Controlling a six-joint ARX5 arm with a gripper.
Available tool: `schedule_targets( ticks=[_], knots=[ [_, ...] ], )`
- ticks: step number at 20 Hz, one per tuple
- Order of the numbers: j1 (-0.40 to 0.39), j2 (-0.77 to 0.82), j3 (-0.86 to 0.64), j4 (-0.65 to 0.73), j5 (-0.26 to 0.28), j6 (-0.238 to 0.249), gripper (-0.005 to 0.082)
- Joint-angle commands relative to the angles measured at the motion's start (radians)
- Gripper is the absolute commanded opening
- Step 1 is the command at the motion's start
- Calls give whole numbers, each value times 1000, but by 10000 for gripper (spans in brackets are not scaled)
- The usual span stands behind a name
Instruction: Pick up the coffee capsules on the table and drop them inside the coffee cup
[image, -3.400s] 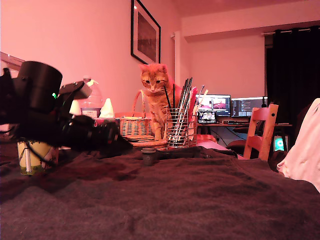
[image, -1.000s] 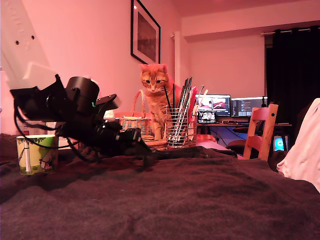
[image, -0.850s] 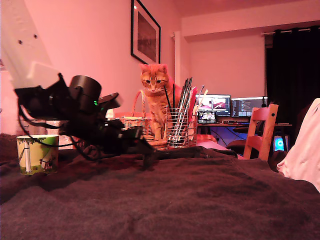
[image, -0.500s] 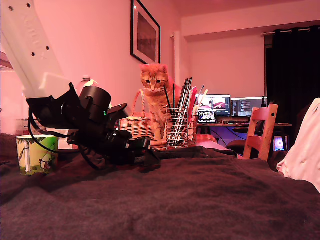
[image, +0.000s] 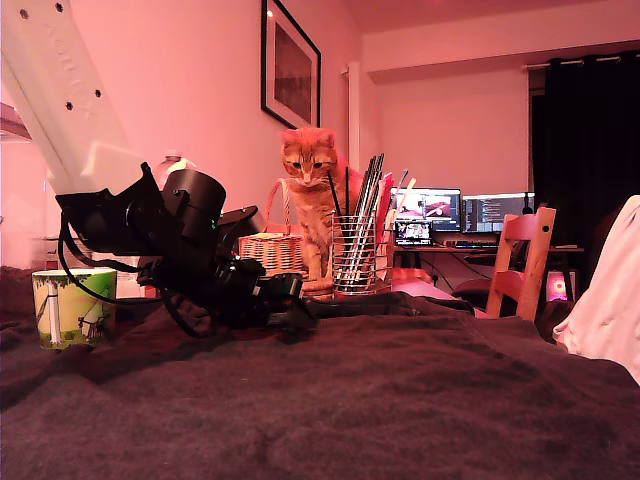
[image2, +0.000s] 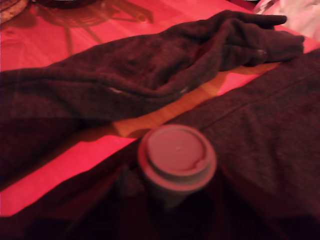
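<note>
White flat-sided upper arm link (image: 60, 90) showed small dark screw holes and faint embossed lettering. Black wrist assembly (image: 150, 225) was bulky; rounded black cylindrical motor housing (image: 195, 200) carried tiny green indicator light. Loose black cables (image: 80, 285) looped beneath. Black gripper (image: 285, 300) looked blocky, details lost in dim pink light.

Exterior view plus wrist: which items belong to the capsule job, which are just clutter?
Job:
- coffee capsule, rim up on the blanket
- coffee cup
- table
- end effector, low at the blanket

Clutter:
- cat
- wire pen holder
- wicker basket
- chair
- monitors
</note>
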Motion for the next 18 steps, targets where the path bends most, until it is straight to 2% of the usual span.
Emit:
schedule_targets(
  ticks=[1,9,12,18],
  knots=[
    [-3,35,4,2,0,-3,383],
    [-18,35,4,-2,5,5,208],
    [-18,35,4,3,31,5,131],
    [-18,28,5,-11,47,5,88]
  ],
)
